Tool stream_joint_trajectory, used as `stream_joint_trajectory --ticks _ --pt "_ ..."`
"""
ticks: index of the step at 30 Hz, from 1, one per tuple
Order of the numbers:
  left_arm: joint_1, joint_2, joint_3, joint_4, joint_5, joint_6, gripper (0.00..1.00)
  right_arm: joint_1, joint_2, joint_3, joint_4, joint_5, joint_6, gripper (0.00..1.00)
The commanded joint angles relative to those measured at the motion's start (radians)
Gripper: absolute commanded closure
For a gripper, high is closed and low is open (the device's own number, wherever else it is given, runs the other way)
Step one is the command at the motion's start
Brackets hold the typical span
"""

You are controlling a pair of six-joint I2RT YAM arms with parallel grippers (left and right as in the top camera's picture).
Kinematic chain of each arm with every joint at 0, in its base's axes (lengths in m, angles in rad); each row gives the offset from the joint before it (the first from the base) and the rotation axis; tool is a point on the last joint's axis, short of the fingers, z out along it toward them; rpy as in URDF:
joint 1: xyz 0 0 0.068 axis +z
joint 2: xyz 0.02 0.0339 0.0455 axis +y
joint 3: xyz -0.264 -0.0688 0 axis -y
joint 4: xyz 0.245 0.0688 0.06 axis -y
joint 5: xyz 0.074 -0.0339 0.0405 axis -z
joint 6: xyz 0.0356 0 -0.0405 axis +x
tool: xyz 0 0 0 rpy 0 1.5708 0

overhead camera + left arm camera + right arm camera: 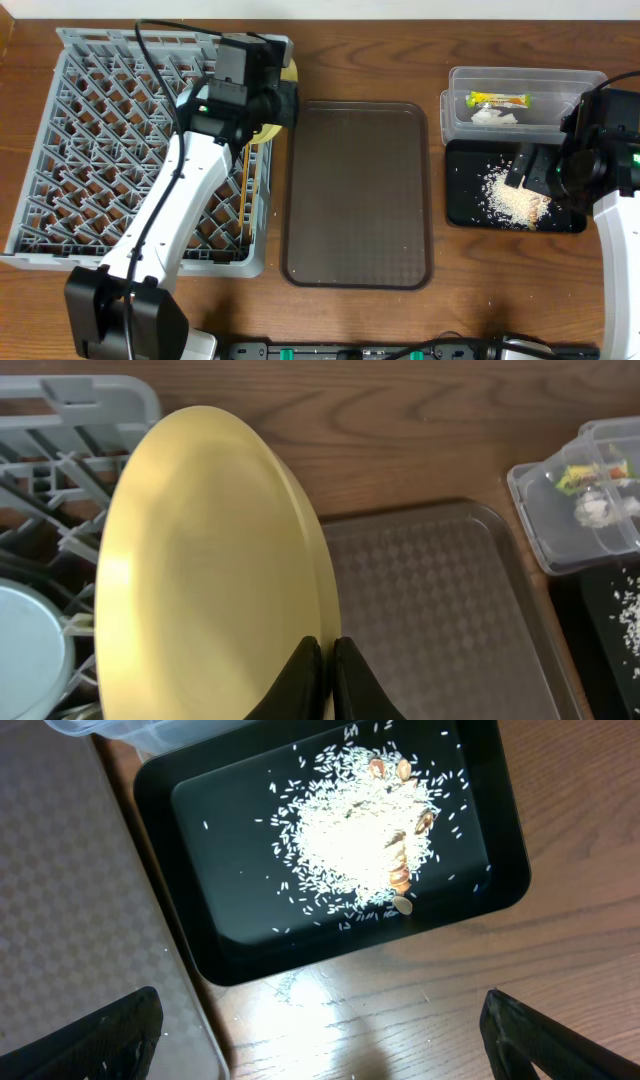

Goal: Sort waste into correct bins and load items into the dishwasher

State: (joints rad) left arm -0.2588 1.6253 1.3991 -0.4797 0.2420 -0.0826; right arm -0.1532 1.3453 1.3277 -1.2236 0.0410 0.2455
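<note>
On the counter point(470, 270), wrist views show what overhead hides: left end effector point(327, 655) clamped on the upright plate point(200, 560) at the rack point(100, 150) corner, right end effector point(320, 1005) spread wide, empty, above rice point(350, 850) in the black tray point(200, 950).

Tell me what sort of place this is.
Likely a lab tabletop staged for dish clearing: a grey dish rack, a brown serving tray and a black tray of rice on a wooden table.

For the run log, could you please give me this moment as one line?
left end effector: shut on plate, at rack | right end effector: open, above tray with rice
</note>
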Motion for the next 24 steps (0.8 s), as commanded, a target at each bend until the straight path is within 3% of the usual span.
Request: stream_joint_trajectory --ticks 1,7,8,9,14,19,24 --pt "0.052 -0.018 -0.001 -0.020 0.019 -0.021 0.92 -0.008 -0.003 0.018 -0.003 -0.001 0.001 0.01" --pt "0.139 -0.018 -0.001 -0.040 0.019 -0.021 0.89 -0.008 -0.003 0.018 -0.003 -0.001 0.001 0.01" --pt "0.153 -0.018 -0.001 -0.042 0.019 -0.021 0.78 -0.008 -0.003 0.018 -0.003 -0.001 0.001 0.01" --pt "0.167 -0.018 -0.001 -0.043 0.019 -0.021 0.58 -0.007 -0.003 0.018 -0.003 -0.001 0.001 0.01" --pt "0.197 -0.058 -0.001 -0.050 0.020 -0.020 0.29 -0.007 -0.003 0.018 0.010 -0.020 0.001 0.01" --pt "0.181 -0.153 -0.001 -0.109 0.008 -0.020 0.21 -0.001 -0.003 0.018 0.138 -0.158 -0.074 0.01" --pt "0.169 -0.193 -0.001 -0.303 -0.100 -0.027 0.16 0.035 0.002 0.018 0.307 -0.203 -0.211 0.01"
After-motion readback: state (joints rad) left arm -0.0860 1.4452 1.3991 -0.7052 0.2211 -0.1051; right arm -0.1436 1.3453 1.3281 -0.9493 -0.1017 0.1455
